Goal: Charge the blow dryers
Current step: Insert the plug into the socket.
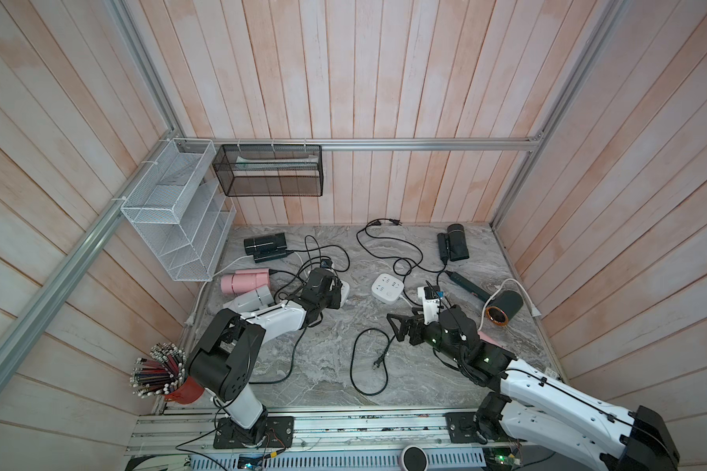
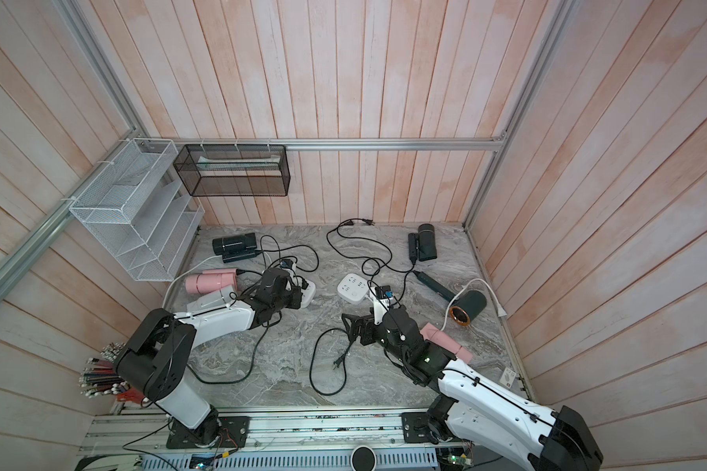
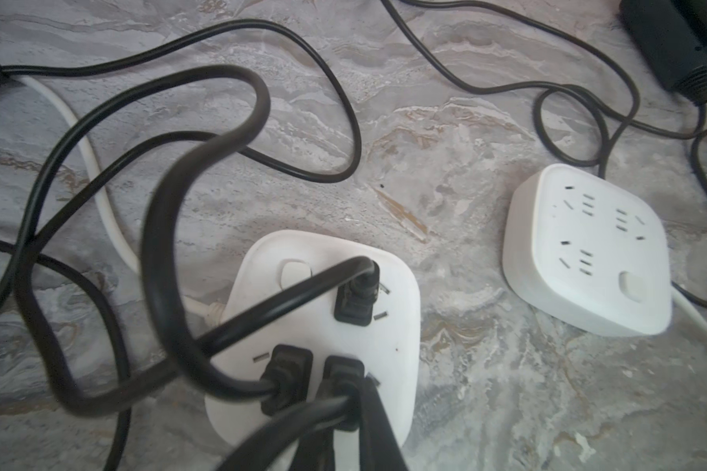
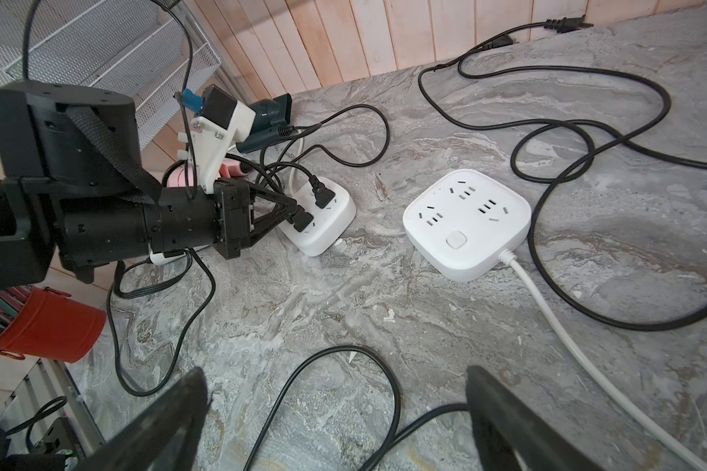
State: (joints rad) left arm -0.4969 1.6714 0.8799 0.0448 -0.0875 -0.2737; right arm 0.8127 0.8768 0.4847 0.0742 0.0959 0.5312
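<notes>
While the left gripper (image 4: 296, 214) sits pinched shut on a black plug (image 3: 343, 381) seated in the left white square power strip (image 3: 401, 293), the right gripper (image 4: 335, 371) hangs with its jaws spread wide and nothing between them, above a loose loop of black cord (image 4: 345, 349) on the grey marble-patterned tabletop (image 1: 323, 367). Six compact blow dryers lie around the table: three black, two pink and one light grey. A black cylindrical dryer (image 1: 264, 246) lies at the far left. Nearer on the left are a pink dryer (image 1: 245, 281) and the light grey dryer (image 1: 252, 302) just beside it, partly behind the left arm. A second black dryer (image 1: 454, 242) lies folded at the far right, a third black dryer with a copper-ringed mouth (image 1: 505, 308) rests at the right edge, and the second pink dryer (image 2: 445, 340) lies near right, mostly hidden under the right arm. There are two power strips. The left one carries three black plugs, and the second white square strip (image 1: 387, 287) lies just right of it, apart. Three more black plugs lie loose — two at the far edge (image 1: 394, 221), one near the centre (image 1: 378, 362).
</notes>
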